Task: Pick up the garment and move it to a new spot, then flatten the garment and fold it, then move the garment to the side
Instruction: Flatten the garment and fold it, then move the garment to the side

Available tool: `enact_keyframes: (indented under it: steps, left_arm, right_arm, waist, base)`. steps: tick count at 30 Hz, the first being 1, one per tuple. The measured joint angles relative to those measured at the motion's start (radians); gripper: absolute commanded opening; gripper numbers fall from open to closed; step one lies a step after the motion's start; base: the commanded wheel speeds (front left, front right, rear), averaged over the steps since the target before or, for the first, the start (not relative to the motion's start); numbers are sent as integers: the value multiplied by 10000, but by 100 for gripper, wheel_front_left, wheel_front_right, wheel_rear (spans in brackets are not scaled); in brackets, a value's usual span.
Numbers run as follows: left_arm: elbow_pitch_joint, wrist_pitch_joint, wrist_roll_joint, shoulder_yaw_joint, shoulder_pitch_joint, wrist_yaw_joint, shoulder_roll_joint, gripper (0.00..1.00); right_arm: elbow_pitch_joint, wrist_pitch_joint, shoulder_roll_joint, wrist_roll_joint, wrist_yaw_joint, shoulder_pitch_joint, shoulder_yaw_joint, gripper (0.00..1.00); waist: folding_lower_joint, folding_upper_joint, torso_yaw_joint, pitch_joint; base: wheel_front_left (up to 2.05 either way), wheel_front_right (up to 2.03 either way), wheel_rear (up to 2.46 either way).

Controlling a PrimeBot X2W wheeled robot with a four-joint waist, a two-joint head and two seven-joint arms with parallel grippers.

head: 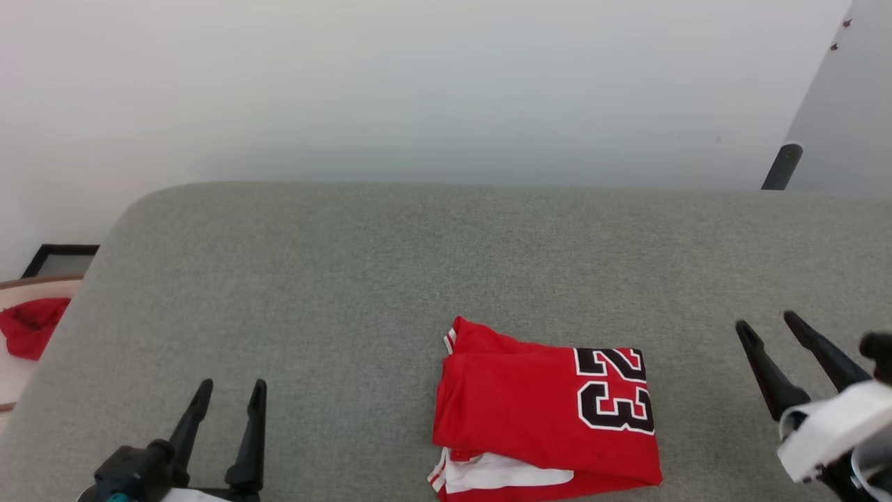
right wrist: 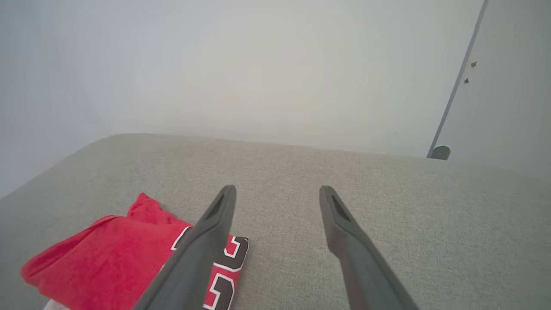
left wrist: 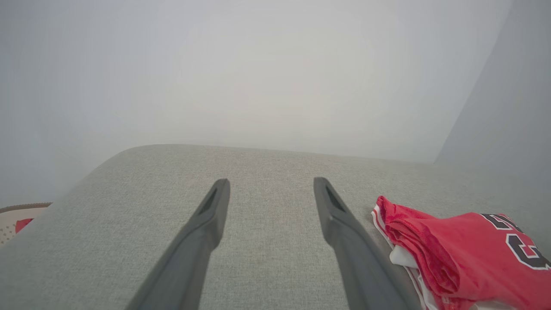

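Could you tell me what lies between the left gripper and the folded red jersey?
Only bare grey upholstery lies between the open left gripper and the folded red jersey; the head view shows this stretch.

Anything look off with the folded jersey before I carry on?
Only a small thing: a white sleeve pokes out from under the red jersey at its near-left corner, so the fold is not clean. The left end effector and right end effector stand open, clear of it.

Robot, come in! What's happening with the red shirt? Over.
Left gripper and right gripper both open, empty. Folded red jersey shirt lies on grey fabric surface between them. Small red cloth bundle far left.
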State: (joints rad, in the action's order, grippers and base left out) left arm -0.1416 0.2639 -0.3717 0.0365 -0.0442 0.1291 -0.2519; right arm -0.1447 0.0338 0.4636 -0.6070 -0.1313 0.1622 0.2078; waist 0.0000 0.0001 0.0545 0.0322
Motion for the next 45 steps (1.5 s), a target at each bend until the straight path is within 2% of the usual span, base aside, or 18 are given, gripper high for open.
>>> enact_keyframes:
  steps: [9, 20, 31, 45]
  left_arm:
    - [13, 0, 201, -113, -120, 0, -96, 100]
    - [6, 0, 219, -188, -240, 0, -186, 100]
    - [15, 0, 232, -251, -362, 0, -196, 100]
    - [-2, 0, 240, -190, -383, 0, -174, 100]
  right_arm:
    - [-163, -1354, -245, 186, 0, -1108, -635, 100]
    - [-303, -1988, -556, 205, 0, -2154, -1363, 100]
    - [-167, -2079, -826, 251, 0, -2708, -1755, 100]
    - [247, -1549, -1091, 548, 0, -2795, -1891, 100]
  waist:
    - [0, 0, 16, 262]
    - [0, 0, 97, 530]
    - [0, 0, -40, 646]
    - [0, -1, 72, 597]
  base:
    - [0, 0, 0]
    - [0, 0, 0]
    - [0, 0, 0]
    - [0, 0, 0]
